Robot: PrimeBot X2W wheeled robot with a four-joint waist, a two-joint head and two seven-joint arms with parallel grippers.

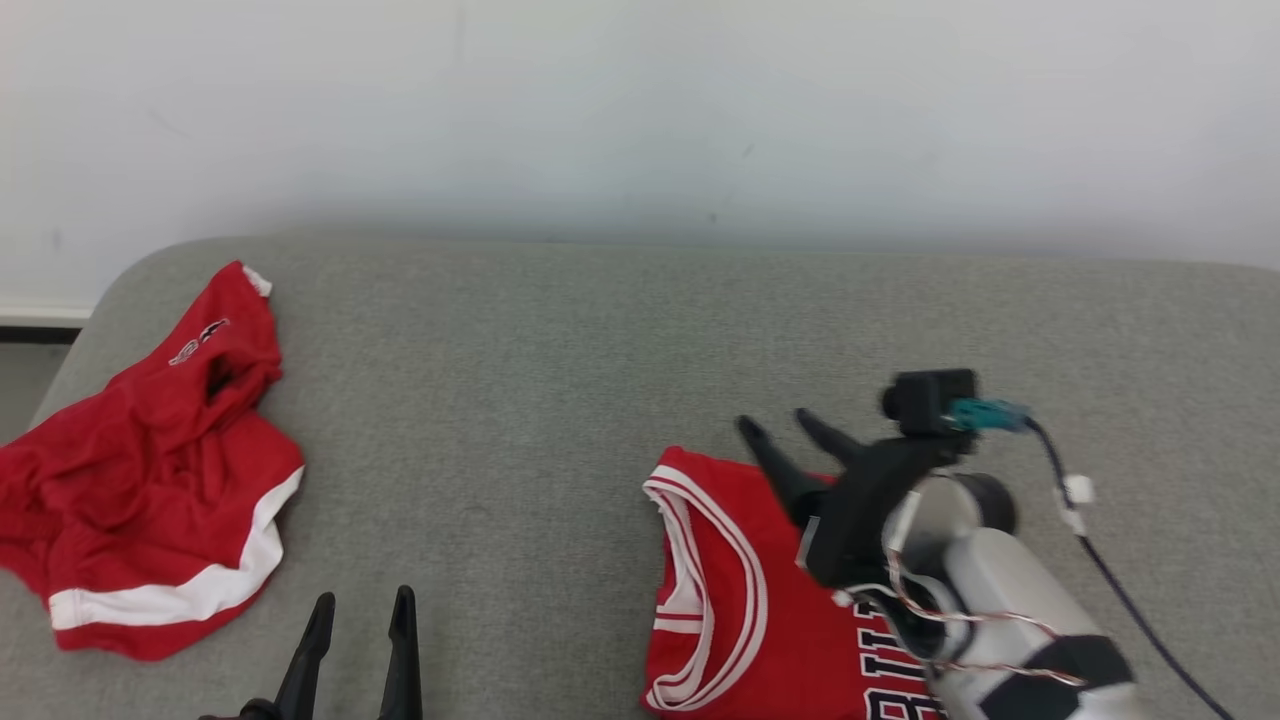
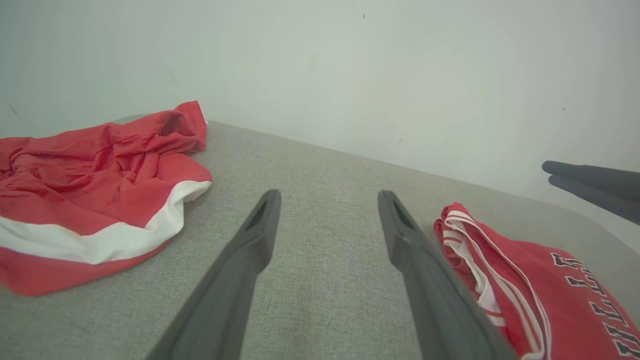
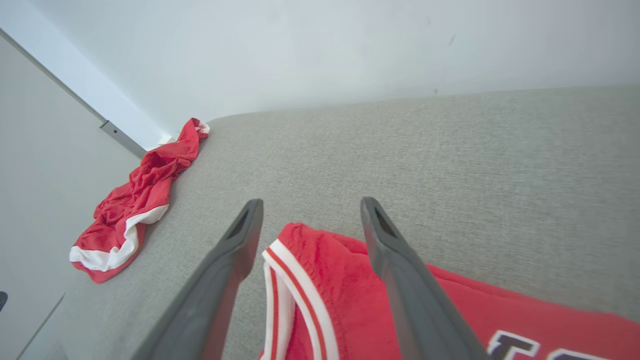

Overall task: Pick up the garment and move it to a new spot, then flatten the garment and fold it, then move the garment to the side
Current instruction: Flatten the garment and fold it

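Observation:
The garment, a red jersey (image 1: 730,600) with white trim and dark lettering, lies folded on the grey cushion at the lower right. Its striped folded edge faces left. My right gripper (image 1: 775,422) hovers over the jersey's far edge, jaws open and nothing between them. In the right wrist view the same gripper (image 3: 311,202) straddles the jersey's corner (image 3: 330,270) from above. My left gripper (image 1: 364,600) is open at the bottom left, over bare cushion. The left wrist view shows that gripper (image 2: 328,197) empty, with the jersey (image 2: 540,280) to its right.
Crumpled red shorts (image 1: 150,470) with a white band lie at the cushion's left end, also seen as shorts (image 2: 90,190) and shorts (image 3: 130,210). A white wall (image 1: 640,110) backs the grey cushion (image 1: 560,360). Bare fabric lies between both garments.

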